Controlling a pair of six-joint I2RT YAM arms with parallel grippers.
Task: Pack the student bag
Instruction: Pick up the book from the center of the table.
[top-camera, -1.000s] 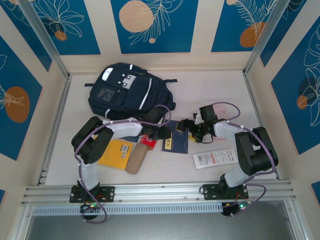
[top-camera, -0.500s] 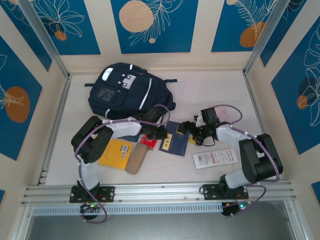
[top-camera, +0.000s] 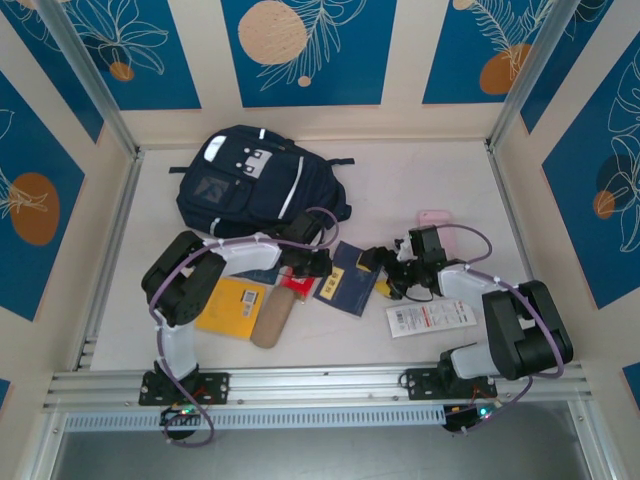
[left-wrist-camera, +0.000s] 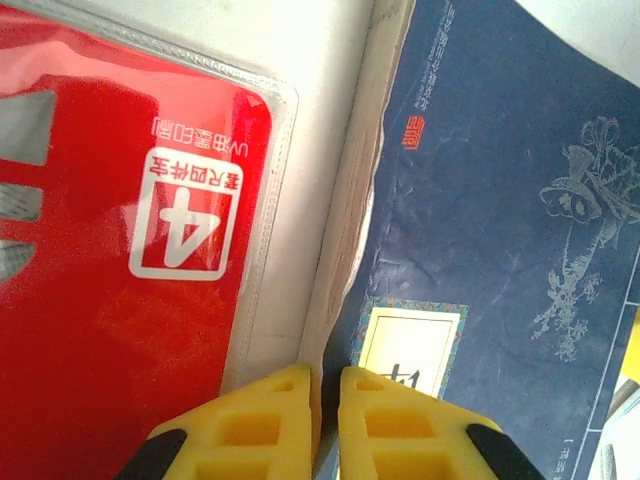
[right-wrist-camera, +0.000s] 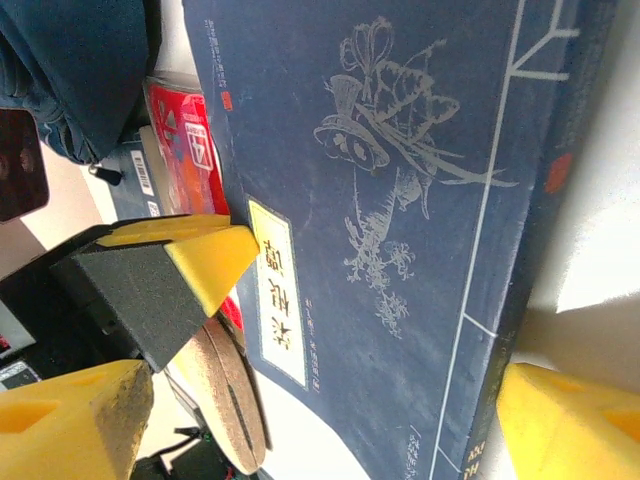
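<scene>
Left pincer (left-wrist-camera: 325, 385) is pinching the blue book (left-wrist-camera: 500, 200) by one thin edge, maybe slipping; right pincer (right-wrist-camera: 320, 420) is hanging spread

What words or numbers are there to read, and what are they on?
"4": in a white box on the red packet.
Characters above it: "套尺四件…" and "UV油墨印刷".
Cream label on the blue book: Chinese characters, too unclear to quote.
White card: print too small.
</scene>
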